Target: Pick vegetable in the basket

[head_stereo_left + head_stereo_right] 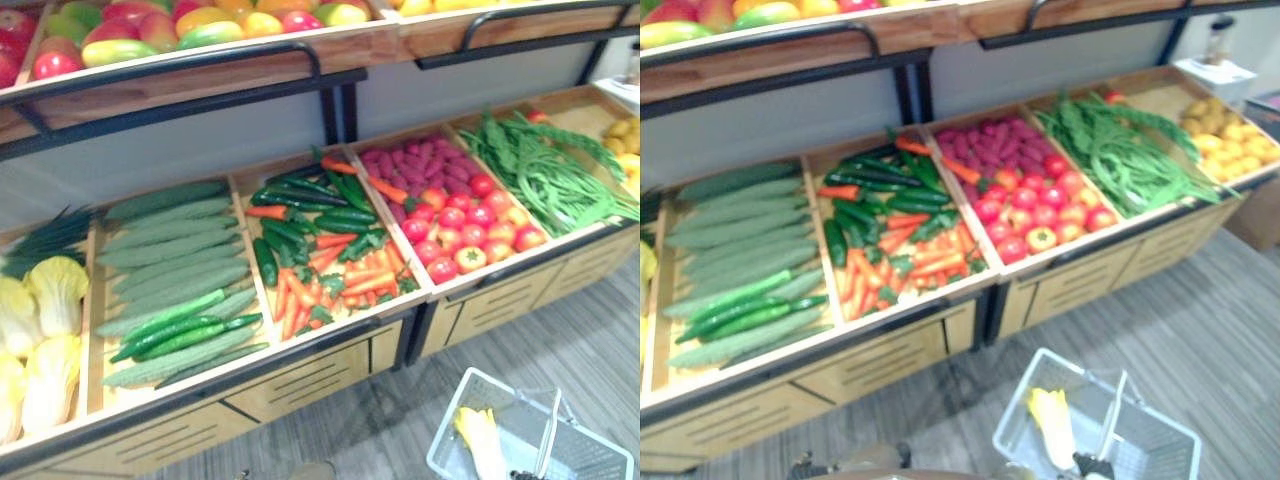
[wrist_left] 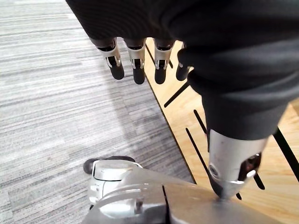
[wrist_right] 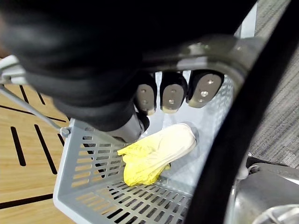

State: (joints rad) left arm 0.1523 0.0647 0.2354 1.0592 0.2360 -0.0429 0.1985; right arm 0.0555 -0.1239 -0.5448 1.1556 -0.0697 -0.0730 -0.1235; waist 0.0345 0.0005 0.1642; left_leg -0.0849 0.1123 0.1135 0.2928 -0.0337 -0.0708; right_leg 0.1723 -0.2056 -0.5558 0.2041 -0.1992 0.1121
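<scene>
A grey slotted basket (image 1: 462, 398) hangs low in front of the stand's right half. One yellow napa cabbage (image 3: 156, 151) lies in it, also seen as the pale cabbage (image 1: 1052, 420). My right hand (image 3: 173, 95) is shut on the basket's metal handle (image 3: 210, 46), its fingers curled over the bar above the cabbage. My left hand (image 2: 135, 60) hangs beside the stand's wooden front, fingers relaxed and holding nothing. More napa cabbages (image 1: 45, 320) lie in the stand's far left bin.
The wooden stand (image 1: 300, 375) holds bins of long green gourds and cucumbers (image 1: 175, 270), carrots with dark peppers (image 1: 330, 270), tomatoes (image 1: 465, 235) and green beans (image 1: 545, 175). A fruit shelf (image 1: 170, 30) overhangs the back. Grey plank floor (image 1: 560, 340) lies in front.
</scene>
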